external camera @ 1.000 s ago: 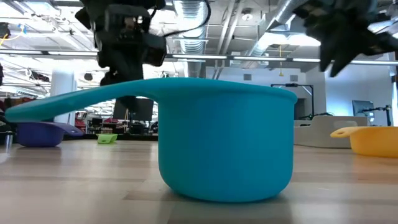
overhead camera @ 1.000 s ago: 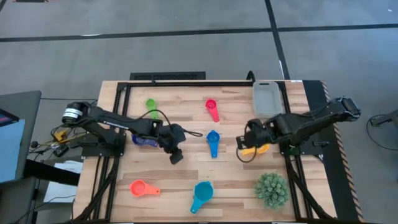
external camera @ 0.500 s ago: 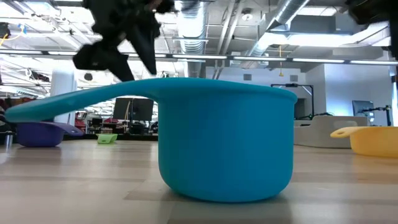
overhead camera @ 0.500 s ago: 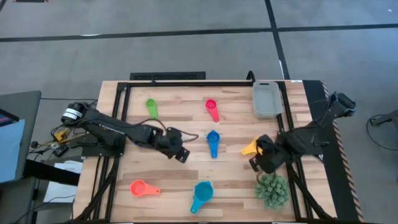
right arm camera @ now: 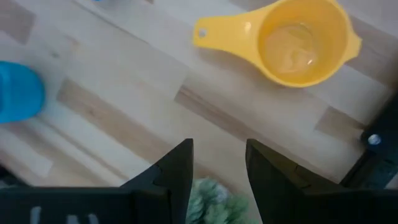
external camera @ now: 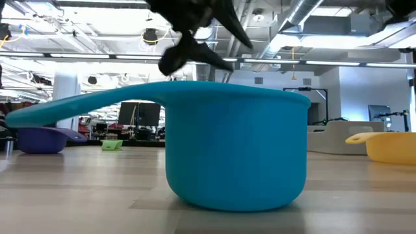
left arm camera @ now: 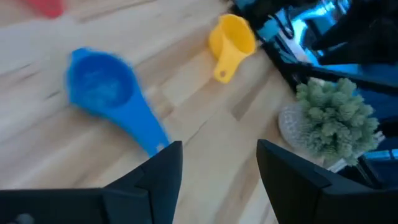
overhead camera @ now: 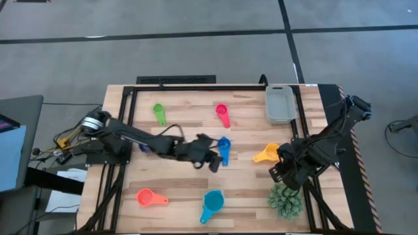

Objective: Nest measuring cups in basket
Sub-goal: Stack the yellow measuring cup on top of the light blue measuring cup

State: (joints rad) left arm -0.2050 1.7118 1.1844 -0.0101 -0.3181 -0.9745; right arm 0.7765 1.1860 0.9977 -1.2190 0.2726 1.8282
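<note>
Altogether six measuring cups show from above on the wooden table, and a seventh shows only in part. One green cup lies near the far left part. One pink-red cup lies near the far middle. One blue cup lies in the middle of the table. One yellow cup lies toward the right edge, empty, with its handle raised off the wood. One orange cup sits near the front left corner. One light blue cup sits at the front edge, in the middle. From the low view a navy cup stands far back on the left side; from above the left arm partly covers it.

One basket sits at the far right corner. It is pale grey and no cup is in it.

One spiky green plant stands at the front right corner.

Two arms work here. The left gripper reaches to the middle of the table, just beside the blue cup's handle. Its two fingers stand apart with nothing between them. The right gripper hangs between the yellow cup and the plant, near the right edge. Its two fingers have a gap between them and hold nothing.
</note>
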